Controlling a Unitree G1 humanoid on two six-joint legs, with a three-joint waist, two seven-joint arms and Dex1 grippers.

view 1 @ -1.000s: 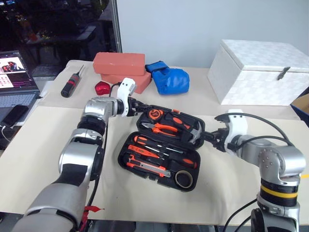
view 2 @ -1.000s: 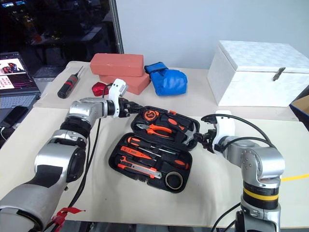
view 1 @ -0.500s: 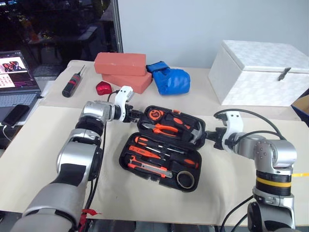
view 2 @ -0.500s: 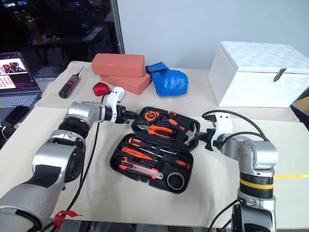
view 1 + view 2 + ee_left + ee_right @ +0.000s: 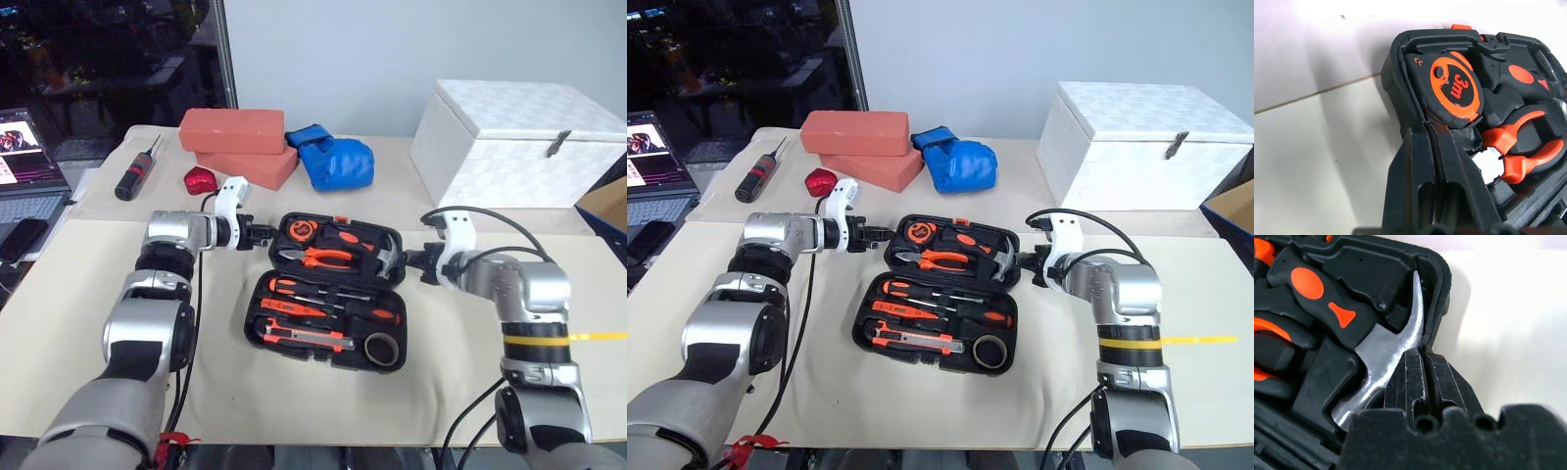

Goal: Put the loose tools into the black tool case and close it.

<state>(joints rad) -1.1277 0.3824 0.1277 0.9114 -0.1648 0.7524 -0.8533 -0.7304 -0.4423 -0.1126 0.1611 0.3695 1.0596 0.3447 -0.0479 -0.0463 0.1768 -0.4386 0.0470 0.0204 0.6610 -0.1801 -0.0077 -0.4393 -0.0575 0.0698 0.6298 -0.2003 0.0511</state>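
The black tool case (image 5: pixel 328 292) is seen lying open on a beige-covered table (image 5: pixel 78 323), tools seated in its slots. The left gripper (image 5: pixel 263 232) is pinched shut on the lid's left rim, the right gripper (image 5: pixel 409 260) on its right rim. Behind are placed red bricks (image 5: pixel 238 130), a blue glove (image 5: pixel 333 162) and a white box (image 5: pixel 509 142); a laptop (image 5: pixel 24 166) is set before dark glass.

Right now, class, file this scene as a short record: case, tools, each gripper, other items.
case: black tool case open flat on the table
tools: screwdrivers, utility knife and tape roll in the near half
left gripper: shut, at the case's far left edge
right gripper: shut, at its far right edge
other: white box
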